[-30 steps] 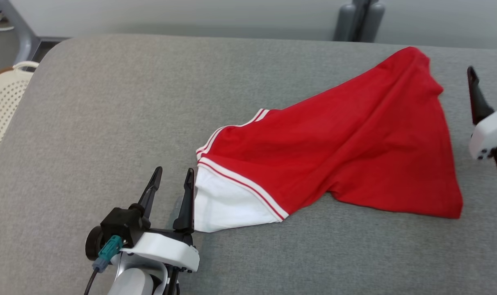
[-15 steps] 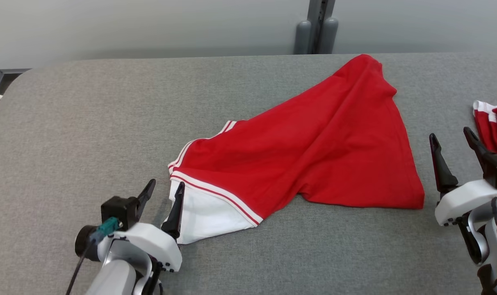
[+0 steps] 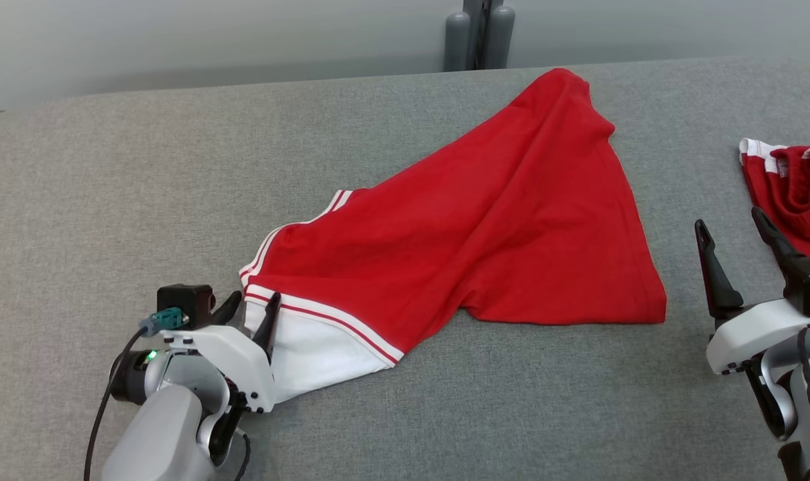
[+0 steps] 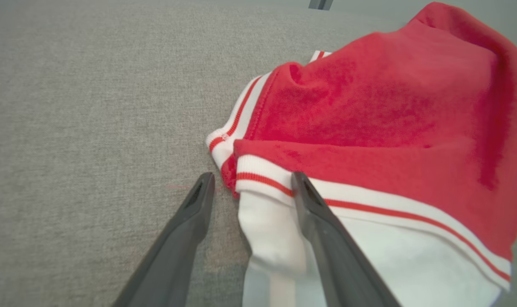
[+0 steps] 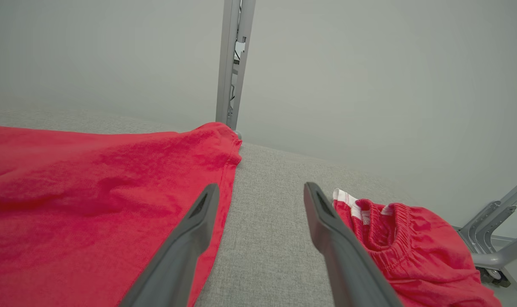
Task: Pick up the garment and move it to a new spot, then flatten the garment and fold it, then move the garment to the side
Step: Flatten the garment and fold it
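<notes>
Down at 7 o'clock in the head view, the left gripper (image 3: 254, 298) sits low at the white corner of the red garment (image 3: 472, 227). Its jaws are spread. From the left wrist view, one finger (image 4: 326, 230) lies over the white panel, right by the red-and-white striped trim, and the other is over bare grey table (image 3: 111, 187), so the cloth's edge falls between them. Nothing's pinched, and honestly I can't tell if the fingers are actually touching the fabric.

The garment itself lies partly spread out and rumpled, running from that white corner up to about 1 o'clock, near the grey upright post (image 3: 478, 33) behind the table.

Over at 4 o'clock the right gripper (image 3: 729, 219) is wide apart too and holding nothing, fingers pointing between the garment's right hem and a bunched pair of red shorts (image 3: 796, 194) at 3 o'clock.
</notes>
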Motion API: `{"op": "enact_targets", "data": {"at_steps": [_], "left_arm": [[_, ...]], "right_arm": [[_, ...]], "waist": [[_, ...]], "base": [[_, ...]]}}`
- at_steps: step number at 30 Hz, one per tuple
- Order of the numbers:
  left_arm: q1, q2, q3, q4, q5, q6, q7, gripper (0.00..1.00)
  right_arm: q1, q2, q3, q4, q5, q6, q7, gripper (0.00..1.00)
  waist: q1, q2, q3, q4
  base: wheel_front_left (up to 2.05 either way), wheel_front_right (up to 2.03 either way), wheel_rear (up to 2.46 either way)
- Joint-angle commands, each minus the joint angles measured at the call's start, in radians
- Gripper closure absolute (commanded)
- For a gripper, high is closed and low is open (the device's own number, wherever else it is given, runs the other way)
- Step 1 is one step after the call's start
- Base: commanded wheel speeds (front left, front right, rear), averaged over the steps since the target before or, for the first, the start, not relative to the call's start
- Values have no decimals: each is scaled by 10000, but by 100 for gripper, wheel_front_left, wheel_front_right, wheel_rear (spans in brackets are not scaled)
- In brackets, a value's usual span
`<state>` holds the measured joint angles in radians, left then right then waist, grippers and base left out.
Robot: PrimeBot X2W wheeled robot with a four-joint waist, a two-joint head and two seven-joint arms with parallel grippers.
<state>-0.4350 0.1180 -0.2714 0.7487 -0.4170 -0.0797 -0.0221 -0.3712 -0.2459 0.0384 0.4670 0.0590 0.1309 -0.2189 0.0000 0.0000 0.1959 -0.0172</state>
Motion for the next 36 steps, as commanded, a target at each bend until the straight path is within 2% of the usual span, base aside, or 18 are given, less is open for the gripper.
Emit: {"op": "enact_targets", "data": {"at_steps": [1,2,7,14,29,30,31,32,33,36], "left_arm": [[-277,63,-4,87,-44,-81,-61,56],[-377,62,-28,202,-31,-80,-88,99],[-763,14,-96,565,-20,-149,-483,100],[-1466,-42,212,1038,-153,162,-1558,100],[-2802,187,537,2513,-289,201,-2330,100],[-2818,169,566,2540,-312,194,-2354,75],[-2820,155,590,2520,-326,168,-2374,34],[-2820,155,590,2520,-326,168,-2374,34],[-2802,162,622,2456,-331,149,-2403,0],[-2516,224,845,1834,-243,176,-2432,0]], "right_arm": [[103,-39,6,-82,-44,-1,43,0],[110,-37,22,-140,-48,0,42,0],[157,-46,68,-338,-123,0,88,0],[74,26,175,-605,-88,0,112,0],[-132,417,192,-797,-104,0,-185,0],[-76,451,122,-819,-119,-1,-228,0],[-7,492,37,-857,-125,-1,-246,0],[-7,492,37,-857,-125,-1,-246,0],[72,531,-63,-903,-157,0,-291,0],[276,669,-384,-1130,-236,0,-391,0]], "waist": [[0,0,35,-41],[0,0,52,-62],[0,0,127,-110],[0,0,375,-160],[0,0,835,-416],[0,0,816,-406],[0,0,787,-388],[0,0,787,-388],[0,0,757,-367],[0,0,618,-300]], "base": [[0,0,0],[0,0,0],[0,0,0],[0,0,0],[0,0,0],[0,0,0],[0,0,0],[0,0,0],[0,0,0],[0,0,0]]}}
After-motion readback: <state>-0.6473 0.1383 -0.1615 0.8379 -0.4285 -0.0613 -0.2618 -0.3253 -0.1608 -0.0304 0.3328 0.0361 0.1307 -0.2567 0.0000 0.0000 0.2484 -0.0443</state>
